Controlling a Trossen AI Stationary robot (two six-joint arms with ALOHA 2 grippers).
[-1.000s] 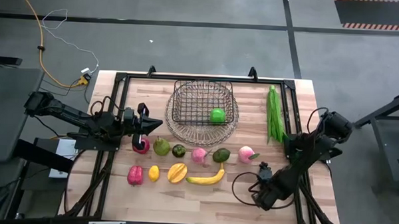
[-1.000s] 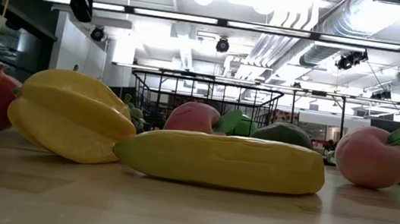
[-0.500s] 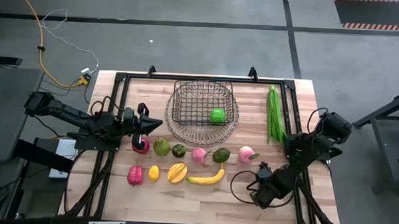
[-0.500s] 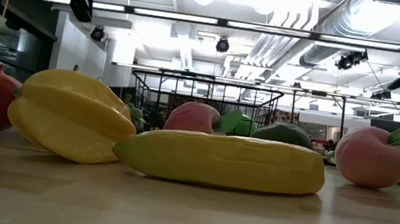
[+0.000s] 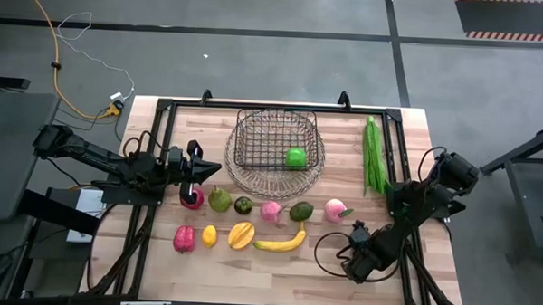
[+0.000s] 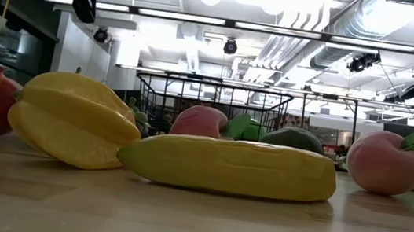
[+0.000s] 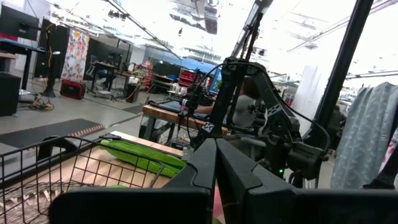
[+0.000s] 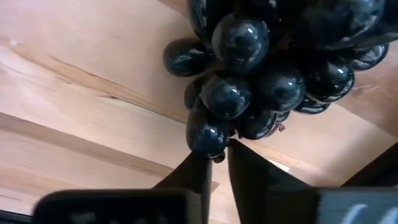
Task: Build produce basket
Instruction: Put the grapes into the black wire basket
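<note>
four pieces make the nearest row on the table [image 5: 276,272]: one red pepper [image 5: 184,238], one lemon [image 5: 209,235], one starfruit [image 5: 241,235], one banana [image 5: 282,243]. at the same depth, towards the right edge, the right gripper [image 8: 219,153] is down at one bunch of dark grapes [image 8: 261,68], its fingers drawn nearly together and pinching the bunch's lowest grape. six pieces form the second row: one red fruit [image 5: 192,199], one green pear-shaped fruit [image 5: 219,200], one small dark round fruit [image 5: 243,205], two pink peaches [image 5: 270,210] [image 5: 336,209] and one avocado [image 5: 301,211] between them. the left gripper [image 5: 203,171] hangs over the red fruit, fingers pressed together, holding nothing. farther back, mid-table, stands one basket [image 5: 254,125]: dark wire grid, squarish rim, with a paler round wire part on its near side. it holds one green apple [image 5: 296,157]. one long green husk [image 5: 373,156] lies beside it, far right. against the earlier frame, the right gripper has shifted slightly; produce and basket are unmoved.
</note>
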